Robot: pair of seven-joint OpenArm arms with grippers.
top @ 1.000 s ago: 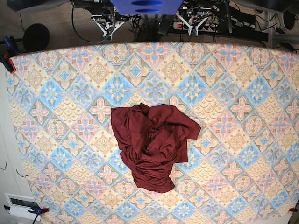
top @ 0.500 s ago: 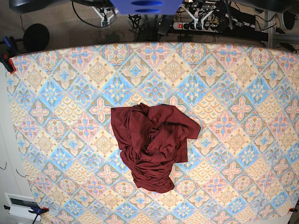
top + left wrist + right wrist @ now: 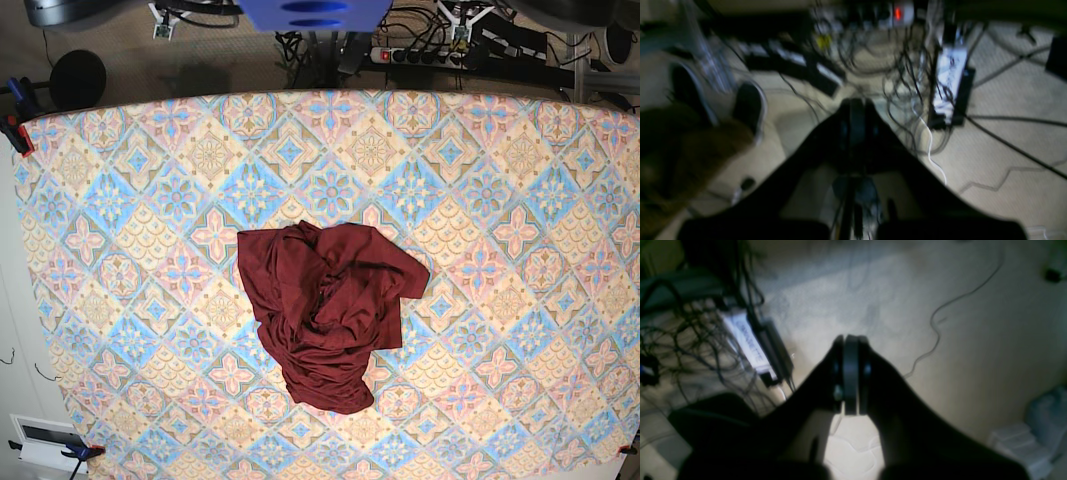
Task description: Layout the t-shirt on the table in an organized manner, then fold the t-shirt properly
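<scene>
We see both the left gripper [image 3: 853,110] and right gripper [image 3: 850,350] pressed together, holding nothing, well apart from the crumpled t-shirt [image 3: 325,310]

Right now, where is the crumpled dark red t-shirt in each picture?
Base: the crumpled dark red knit t-shirt lies mid-table on the pastel diamond-patterned cloth.
Left wrist: not in it; floor and cables.
Right wrist: not in it; floor and cables.
Shared landmark: the white power strip among cables, in both wrist views.

Base view bright, evenly lit, sharp, slight barrel bend at the bench [image 3: 120,160] edges. Both wrist views dim, motion-blurred, backlit; red glare spot top of left wrist view.
</scene>
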